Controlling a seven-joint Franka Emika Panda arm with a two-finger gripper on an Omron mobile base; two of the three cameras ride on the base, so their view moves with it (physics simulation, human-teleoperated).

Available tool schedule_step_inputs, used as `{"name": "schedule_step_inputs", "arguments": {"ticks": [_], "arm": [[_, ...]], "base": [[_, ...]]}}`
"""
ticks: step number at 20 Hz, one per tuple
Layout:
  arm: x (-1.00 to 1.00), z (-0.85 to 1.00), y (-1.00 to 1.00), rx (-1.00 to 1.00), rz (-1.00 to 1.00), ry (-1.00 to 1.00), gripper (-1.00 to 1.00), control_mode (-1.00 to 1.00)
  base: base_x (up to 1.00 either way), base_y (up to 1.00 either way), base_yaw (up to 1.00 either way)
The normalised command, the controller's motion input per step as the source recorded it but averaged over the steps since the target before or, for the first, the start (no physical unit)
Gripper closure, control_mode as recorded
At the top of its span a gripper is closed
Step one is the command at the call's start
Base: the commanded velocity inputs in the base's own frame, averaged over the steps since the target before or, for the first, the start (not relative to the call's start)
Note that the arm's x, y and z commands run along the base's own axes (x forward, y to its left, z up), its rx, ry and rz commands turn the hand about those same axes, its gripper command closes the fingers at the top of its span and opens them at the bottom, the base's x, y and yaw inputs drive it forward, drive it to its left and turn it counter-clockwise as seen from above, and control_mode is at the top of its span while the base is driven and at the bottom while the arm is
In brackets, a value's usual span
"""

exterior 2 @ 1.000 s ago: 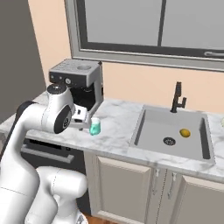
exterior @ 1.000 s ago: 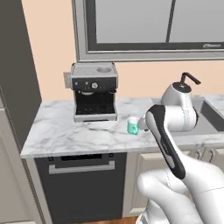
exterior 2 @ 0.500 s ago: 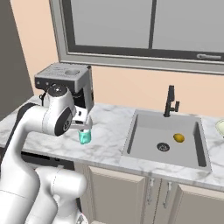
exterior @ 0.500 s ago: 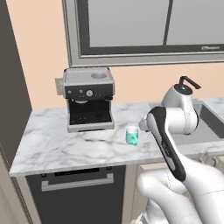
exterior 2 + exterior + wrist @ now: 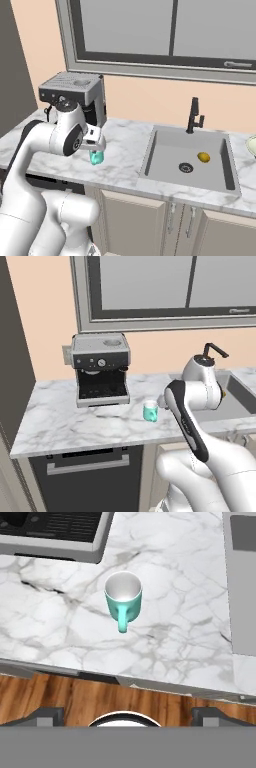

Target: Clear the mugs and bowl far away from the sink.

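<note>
The base was still, and the picture had hardly changed: in the left base view the espresso machine (image 5: 100, 369) sat at centre left and the teal mug (image 5: 150, 411) stood just right of and below the middle of the frame, where it was a second before. The mug stood upright on the marble counter (image 5: 70, 421), just right of the machine's drip tray and apart from it.

In the right base view the whole sink (image 5: 192, 157) was still in frame at centre right, with a small yellow thing (image 5: 203, 157) lying by its drain and the faucet (image 5: 194, 116) at its back. At the far right edge a sliver of the pale bowl (image 5: 251, 146) peeked in, beyond the basin.

From the hand view the mug sat upper centre, white inside showing, handle pointing down the frame toward the gripper (image 5: 125, 714), whose finger tips stood spread wide at the bottom with nothing between them, well short of the mug.

Judged from this, the mug looked the first target, and a descent over it remained before any grasp.
</note>
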Motion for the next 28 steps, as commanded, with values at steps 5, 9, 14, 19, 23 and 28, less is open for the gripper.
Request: {"name": "schedule_step_inputs", "arguments": {"ticks": [5,9,14,19,23,28], "arm": [[0.27,-0.40,0.32,-0.09,0.00,0.00,-1.00,-1.00],[0.53,-0.38,0.16,0.04,0.00,0.00,-1.00,-1.00],[0.34,-0.38,0.07,0.01,0.00,0.00,-1.00,-1.00],[0.14,-0.14,0.00,0.00,0.00,0.00,-1.00,-1.00],[0.22,-0.20,0.00,0.00,0.00,0.00,-1.00,-1.00],[0.28,-0.23,0.00,0.00,0.00,0.01,-1.00,-1.00]], "base": [[0.00,0.00,0.00],[0.00,0.00,0.00],[0.00,0.00,0.00],[0.00,0.00,0.00],[0.00,0.00,0.00],[0.00,0.00,0.00]]}}
